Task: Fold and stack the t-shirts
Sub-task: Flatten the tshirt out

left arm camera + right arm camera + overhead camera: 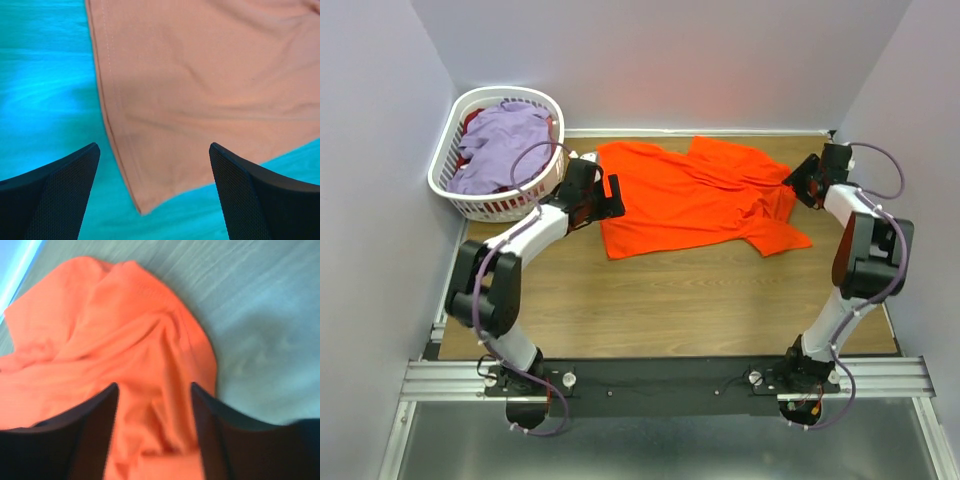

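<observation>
A bright orange t-shirt point(700, 200) lies spread and rumpled on the wooden table point(700, 300), its sleeves toward the right. My left gripper point(611, 196) hovers at the shirt's left edge. In the left wrist view that gripper point(154, 147) is open wide, and a hemmed corner of the shirt point(165, 125) lies below, between the fingers. My right gripper point(790, 186) is at the shirt's right end. Its jaws point(154, 386) stand open over a bunched fold of the orange cloth point(115, 325). A lavender t-shirt point(505, 140) sits in the basket.
A white slotted laundry basket point(485, 205) stands at the back left corner, close to the left arm, with dark red cloth point(475, 120) under the lavender one. Walls close in on the left, back and right. Bare wood runs along the near half of the table.
</observation>
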Robot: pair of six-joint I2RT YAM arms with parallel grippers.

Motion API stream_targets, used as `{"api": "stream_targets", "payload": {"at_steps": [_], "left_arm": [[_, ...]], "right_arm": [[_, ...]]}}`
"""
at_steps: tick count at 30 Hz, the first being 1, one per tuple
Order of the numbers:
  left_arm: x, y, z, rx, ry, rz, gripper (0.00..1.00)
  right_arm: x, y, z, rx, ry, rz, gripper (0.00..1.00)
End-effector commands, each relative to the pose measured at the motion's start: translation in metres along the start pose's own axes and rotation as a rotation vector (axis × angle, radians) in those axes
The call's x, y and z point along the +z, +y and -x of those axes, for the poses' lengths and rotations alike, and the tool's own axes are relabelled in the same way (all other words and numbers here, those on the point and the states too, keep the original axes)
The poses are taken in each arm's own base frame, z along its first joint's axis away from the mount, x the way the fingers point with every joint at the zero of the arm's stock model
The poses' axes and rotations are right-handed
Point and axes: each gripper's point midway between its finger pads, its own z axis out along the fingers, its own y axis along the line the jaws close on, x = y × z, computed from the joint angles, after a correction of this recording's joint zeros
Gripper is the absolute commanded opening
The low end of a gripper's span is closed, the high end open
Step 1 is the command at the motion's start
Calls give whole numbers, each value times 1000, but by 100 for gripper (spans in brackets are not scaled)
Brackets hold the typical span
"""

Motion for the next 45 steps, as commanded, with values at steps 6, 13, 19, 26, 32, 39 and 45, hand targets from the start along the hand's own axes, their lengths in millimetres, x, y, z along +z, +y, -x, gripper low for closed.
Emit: {"api": "stream_targets", "payload": {"at_steps": [6, 13, 19, 26, 32, 39, 45], "left_arm": [[-50, 13, -64, 57, 38, 173, 95], [-40, 16, -86, 32, 68, 234, 85], [-18, 11, -93, 71, 108, 295, 84], [-2, 14, -101, 73, 153, 361, 74], [-1, 11, -99, 63, 165, 388, 68], [2, 15, -112, 72, 210, 418, 60], [-5, 29, -134, 83, 264, 459, 60]], "right_arm": [[-84, -26, -35, -148, -22, -127, 84], [-120, 3, -91, -286, 8, -52, 89], [-143, 25, -129, -348, 37, 44, 91], [-158, 22, -152, -395, 62, 97, 91], [-163, 27, -152, -402, 58, 134, 91], [-159, 24, -159, -392, 68, 138, 91], [-158, 24, -156, -390, 53, 134, 91]]}}
